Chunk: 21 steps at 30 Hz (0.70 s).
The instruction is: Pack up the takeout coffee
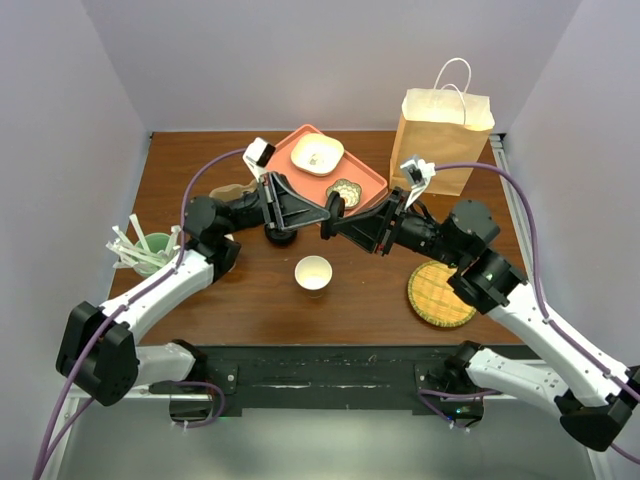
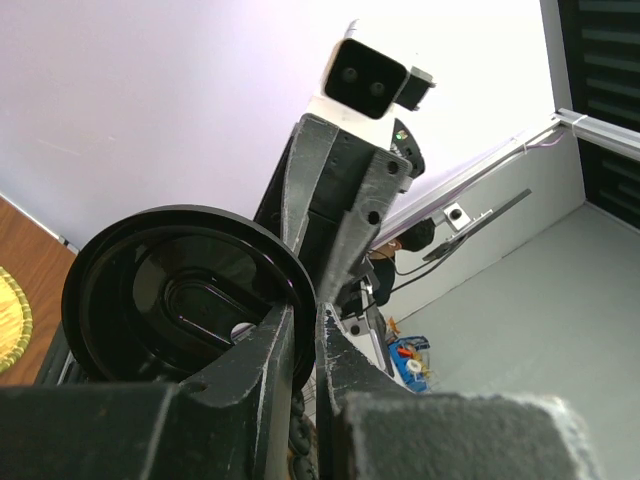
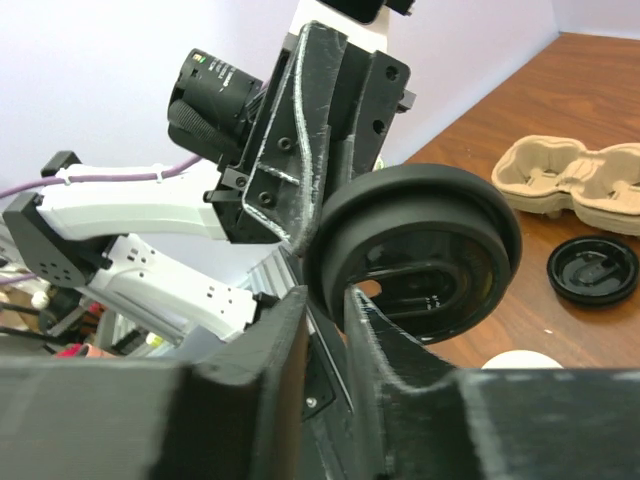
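**Two grippers on one lid, above the table's middle.**
The left gripper (image 2: 305, 335) and right gripper (image 3: 328, 305) each pinch the rim of one black lid (image 2: 190, 300). A lidless cup (image 1: 313, 272) stands nearby. The lidded takeout coffee cannot be made out.

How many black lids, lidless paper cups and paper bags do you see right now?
Black lids: 2, the held lid and the loose lid
Lidless paper cup: 1
Paper bag: 1
Total: 4
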Tool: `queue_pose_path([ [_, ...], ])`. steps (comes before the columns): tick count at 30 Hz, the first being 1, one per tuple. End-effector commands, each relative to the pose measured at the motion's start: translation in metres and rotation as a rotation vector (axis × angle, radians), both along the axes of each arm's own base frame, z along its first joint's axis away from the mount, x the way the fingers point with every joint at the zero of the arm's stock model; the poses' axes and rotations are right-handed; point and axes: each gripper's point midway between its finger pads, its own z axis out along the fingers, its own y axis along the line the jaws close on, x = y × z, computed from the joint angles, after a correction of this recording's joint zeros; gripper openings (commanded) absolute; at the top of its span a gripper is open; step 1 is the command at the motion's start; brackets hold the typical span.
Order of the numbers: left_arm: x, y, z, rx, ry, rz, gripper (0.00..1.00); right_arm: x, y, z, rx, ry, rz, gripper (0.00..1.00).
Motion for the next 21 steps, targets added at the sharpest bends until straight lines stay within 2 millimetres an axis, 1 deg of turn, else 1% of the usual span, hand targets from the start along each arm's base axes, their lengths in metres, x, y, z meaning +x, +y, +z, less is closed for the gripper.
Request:
queue_pose_path([
  [1,-0.002,0.005,0.012,-0.036,-0.053,0.037,0.10,-0.004,0.007,0.016,0.097,-0.018,0.025,0.15],
  [2,-0.002,0.005,0.013,-0.038,-0.057,0.036,0.11,-0.003,0.006,0.016,0.107,-0.010,0.021,0.13],
  [3,-0.005,0.006,0.016,-0.046,-0.073,0.033,0.14,-0.003,0.007,0.015,0.112,-0.010,0.018,0.05],
  [4,-0.005,0.006,0.016,-0.045,-0.074,0.032,0.15,-0.002,0.006,0.015,0.115,-0.008,0.013,0.00],
  [5,-0.005,0.006,0.017,-0.044,-0.077,0.030,0.17,0.000,0.005,0.014,0.116,-0.004,-0.002,0.00],
  [6,-0.006,0.006,0.017,-0.047,-0.080,0.029,0.23,0.000,0.004,0.014,0.118,-0.004,-0.008,0.00],
  [8,-0.006,0.006,0.014,-0.041,-0.085,0.031,0.29,0.002,0.001,0.016,0.124,-0.009,-0.030,0.00],
  [9,-0.006,0.007,0.014,-0.036,-0.085,0.035,0.40,0.003,0.000,0.016,0.118,-0.002,-0.039,0.00],
  [11,-0.003,0.007,0.011,-0.016,-0.120,0.062,0.50,0.009,-0.002,0.012,0.077,0.004,-0.072,0.00],
  [12,0.003,0.009,0.003,0.025,-0.094,0.088,0.57,0.010,-0.005,0.008,0.036,0.024,-0.090,0.00],
  [13,0.010,0.010,-0.002,0.057,-0.127,0.130,0.63,0.012,-0.006,0.003,0.001,0.040,-0.100,0.00],
  [14,0.016,0.011,-0.002,0.083,-0.134,0.155,0.68,0.013,-0.008,0.000,-0.035,0.039,-0.110,0.00],
  [15,0.027,0.014,-0.016,0.144,-0.089,0.182,0.93,0.014,-0.010,-0.009,-0.089,0.081,-0.122,0.00],
  [16,0.037,0.015,-0.026,0.197,-0.144,0.225,1.00,0.014,-0.012,-0.013,-0.118,0.094,-0.125,0.00],
  [17,0.045,0.017,-0.026,0.239,-0.168,0.265,1.00,0.016,-0.013,-0.019,-0.155,0.104,-0.134,0.00],
  [18,0.057,0.022,-0.056,0.364,-0.062,0.299,1.00,0.017,-0.013,-0.032,-0.229,0.156,-0.136,0.00],
  [19,0.075,0.032,-0.069,0.445,-0.111,0.414,1.00,0.018,-0.014,-0.038,-0.263,0.175,-0.142,0.00],
  [20,0.082,0.040,-0.077,0.500,-0.097,0.468,1.00,0.019,-0.013,-0.045,-0.300,0.190,-0.136,0.00],
  [21,0.084,0.055,-0.093,0.572,-0.047,0.515,1.00,0.017,-0.015,-0.050,-0.342,0.222,-0.138,0.00],
])
